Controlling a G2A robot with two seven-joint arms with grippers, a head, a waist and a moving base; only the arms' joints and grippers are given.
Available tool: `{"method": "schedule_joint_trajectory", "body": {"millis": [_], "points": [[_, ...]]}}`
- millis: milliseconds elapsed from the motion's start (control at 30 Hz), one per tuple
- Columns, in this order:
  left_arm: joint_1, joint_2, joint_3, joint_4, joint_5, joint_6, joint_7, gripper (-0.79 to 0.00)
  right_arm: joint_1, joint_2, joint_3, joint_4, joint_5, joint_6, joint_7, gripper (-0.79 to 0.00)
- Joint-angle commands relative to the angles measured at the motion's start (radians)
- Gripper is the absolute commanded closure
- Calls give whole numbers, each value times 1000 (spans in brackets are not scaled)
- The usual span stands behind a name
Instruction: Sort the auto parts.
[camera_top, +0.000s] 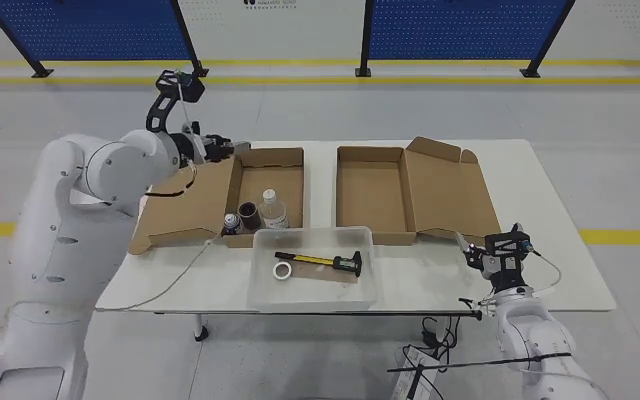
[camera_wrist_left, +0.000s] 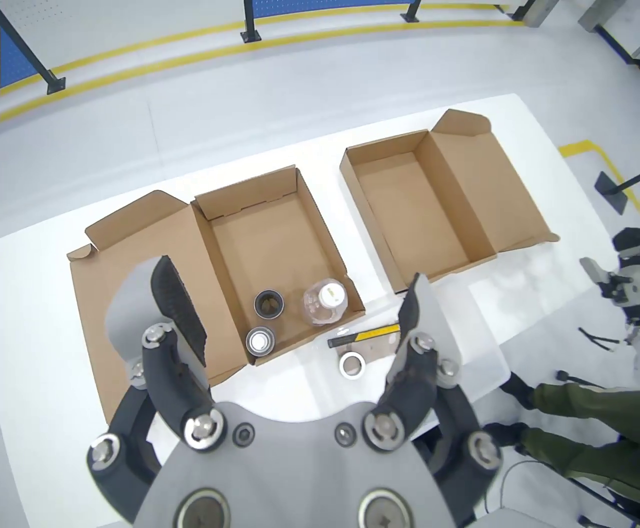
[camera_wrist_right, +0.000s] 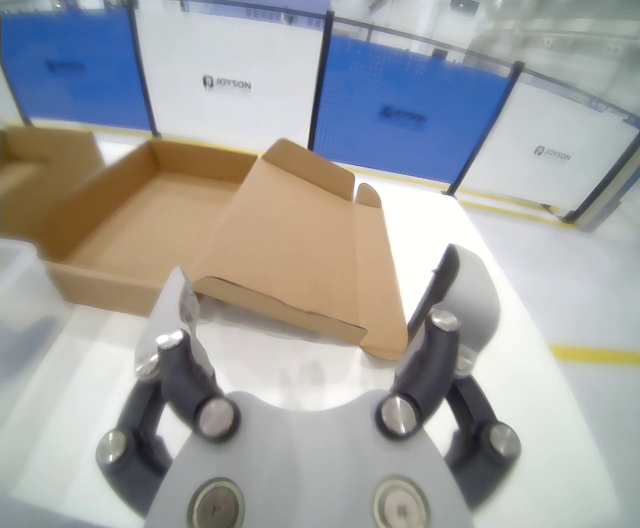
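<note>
Top view: the left gripper (camera_top: 228, 150) hangs above the far rim of the left cardboard box (camera_top: 275, 175), toward the far left corner of the worktop (camera_top: 560, 260). The right gripper (camera_top: 487, 240) sits well above the right side of the worktop, just beside the opened lid of the right cardboard box (camera_top: 368, 195). A clear bin (camera_top: 312, 231) at the middle of the near edge holds a tape roll (camera_top: 284, 270) and a yellow-and-black measuring tool (camera_top: 322, 262).

Left wrist view: the left gripper's jaws stand wide apart with nothing between them. Below, a clear bottle (camera_wrist_left: 324, 301), a black cylindrical part (camera_wrist_left: 268, 304) and a small can (camera_wrist_left: 260, 341) stand upright in the left cardboard box's near end.

Right wrist view: the right gripper's jaws are likewise spread and hold nothing, facing the right cardboard box's lid
</note>
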Motion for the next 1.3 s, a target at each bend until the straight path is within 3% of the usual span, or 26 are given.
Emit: {"method": "schedule_joint_trajectory", "body": {"millis": [0,433,567,833,1033,1267], "points": [[43,7,-41,-29,-11,12,-9,-785,0,0,0,0,0,0,0,-785],[238,46,-213,-156,12,-34,-148,-785,0,0,0,0,0,0,0,-785],[260,49,-243,-150,-54,10,-181,-785,0,0,0,0,0,0,0,-785],[260,49,-243,-150,-54,10,-181,-785,0,0,-1,-2,4,-4,0,-785],[260,49,-243,-150,-54,10,-181,-785,-4,3,-1,-62,13,-112,21,-785],[260,49,-243,-150,-54,10,-181,-785,-14,16,-10,-177,29,-361,141,-785]]}}
